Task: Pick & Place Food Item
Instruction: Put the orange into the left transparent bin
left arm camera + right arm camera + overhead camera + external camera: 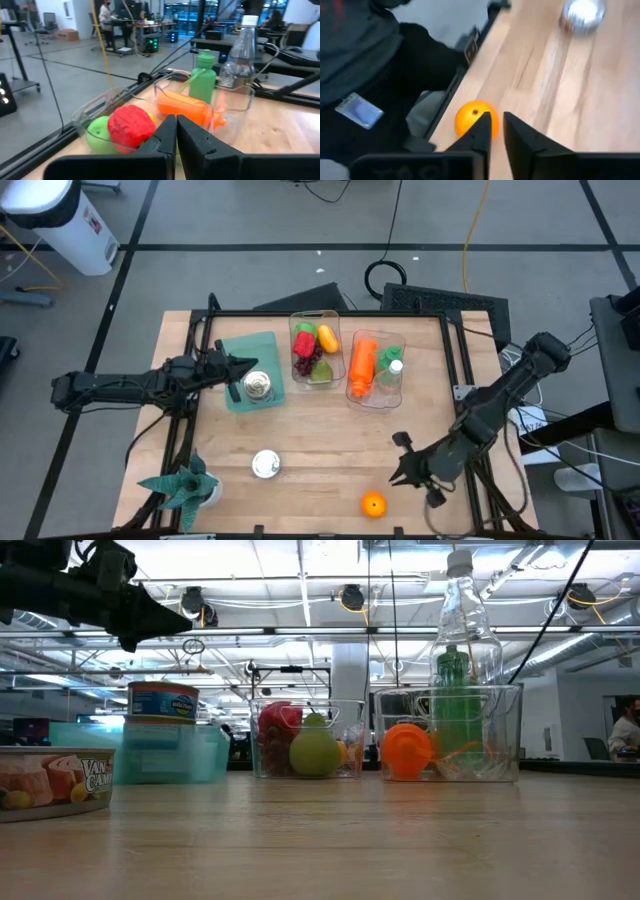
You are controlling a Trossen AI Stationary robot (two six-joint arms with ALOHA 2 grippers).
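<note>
The orange [373, 504] lies loose on the table [330, 435] near its front edge, apart from every container, which makes it the likeliest food item to be picked and sorted. The right tool [402, 461] hovers just beside it, fingers drawn almost together and holding nothing; in the right wrist view the orange [472, 118] sits just beyond the fingertips, so the tool seems lined up for an approach but would need to open first. At the table's back, the fruit bin [314, 346] holds other produce, a sensible destination. The bottle bin [376, 368] stands beside it, and a teal tray [243, 360] carries a can [258, 386]. A second can [265, 464] lies by itself. The left tool [240, 364], closed and empty, waits over the teal tray.
</note>
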